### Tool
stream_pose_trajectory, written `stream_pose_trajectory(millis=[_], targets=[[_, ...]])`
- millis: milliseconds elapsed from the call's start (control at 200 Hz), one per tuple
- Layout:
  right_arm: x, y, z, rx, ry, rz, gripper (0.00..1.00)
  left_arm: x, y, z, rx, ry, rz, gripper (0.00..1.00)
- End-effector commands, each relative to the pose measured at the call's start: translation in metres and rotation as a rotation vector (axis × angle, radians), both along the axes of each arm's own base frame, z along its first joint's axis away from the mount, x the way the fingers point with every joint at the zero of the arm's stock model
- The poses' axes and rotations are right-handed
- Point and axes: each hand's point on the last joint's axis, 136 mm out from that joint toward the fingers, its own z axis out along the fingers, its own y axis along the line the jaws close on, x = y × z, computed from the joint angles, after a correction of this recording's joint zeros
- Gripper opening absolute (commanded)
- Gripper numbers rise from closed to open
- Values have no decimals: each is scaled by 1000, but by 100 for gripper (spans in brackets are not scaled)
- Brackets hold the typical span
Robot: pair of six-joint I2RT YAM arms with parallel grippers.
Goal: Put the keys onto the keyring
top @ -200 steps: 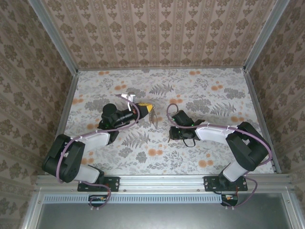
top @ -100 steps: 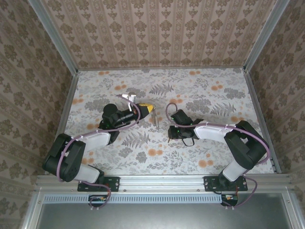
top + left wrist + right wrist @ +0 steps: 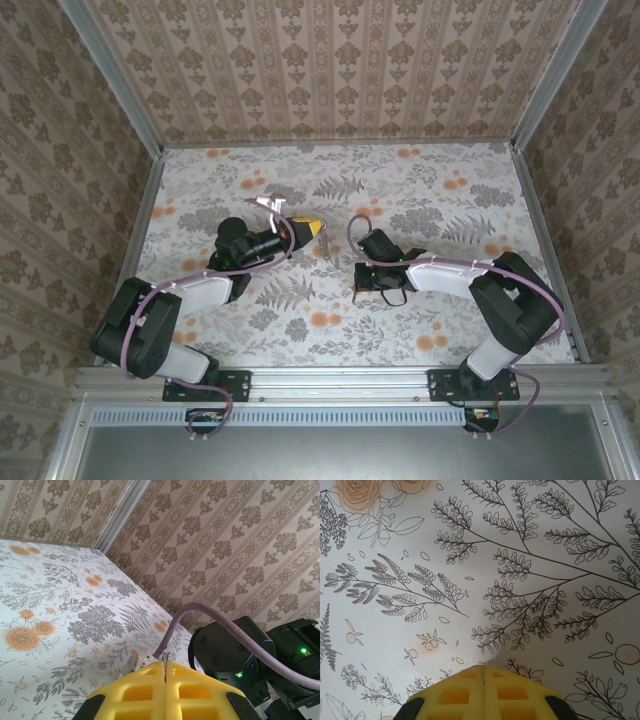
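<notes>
left hand [image 3: 314, 228]: yellow fingers [image 3: 195, 690] pressed flat together, held up off the bench [image 3: 420, 190] left of centre. A thin metal sliver stands out of the seam at the tips.
keyring [image 3: 330, 250]: a thin loop hanging just past the left hand's tips, between the two hands. It looks pinched there by its rim.
right hand [image 3: 362, 284]: fingers pressed together, pointing down at the bench just beside the keyring. There is a pale speck at the tips, too small to name.
key: too tiny to pick out; I cannot tell where it is.
edges: left rail [image 3: 140, 235], right rail [image 3: 545, 250] and near rail [image 3: 340, 378], with wallpapered walls [image 3: 330, 70] rising behind and at both sides.
open room: a wide stretch of bench lies between the hands and the far wall. Both hands are well apart from the side rails, and the gap between the two hands is tight.
</notes>
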Motion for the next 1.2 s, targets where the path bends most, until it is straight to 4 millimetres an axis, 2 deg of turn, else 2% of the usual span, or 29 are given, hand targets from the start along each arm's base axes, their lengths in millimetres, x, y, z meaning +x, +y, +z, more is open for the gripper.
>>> stream_pose_trajectory(millis=[0,250,320,345,695,975,1195], targets=[[3,-2,21,26,-39,11,0,-5,-5,19,-41,-60,-36,0],[15,-16,61,113,-133,-30,0,-10,-12,20,-12,-98,-66,0],[19,-20,64,133,-149,-41,0,-11,-14,17,10,-113,-64,0],[21,-21,77,158,-182,-43,0,-12,-15,15,17,-119,-65,0],[43,-29,141,319,-432,-47,0,-24,-22,11,104,-249,-83,0],[32,-11,195,456,-668,125,0,-27,-32,9,116,-267,-130,0],[21,-1,210,513,-730,222,0,-35,-49,9,146,-288,-198,0]])
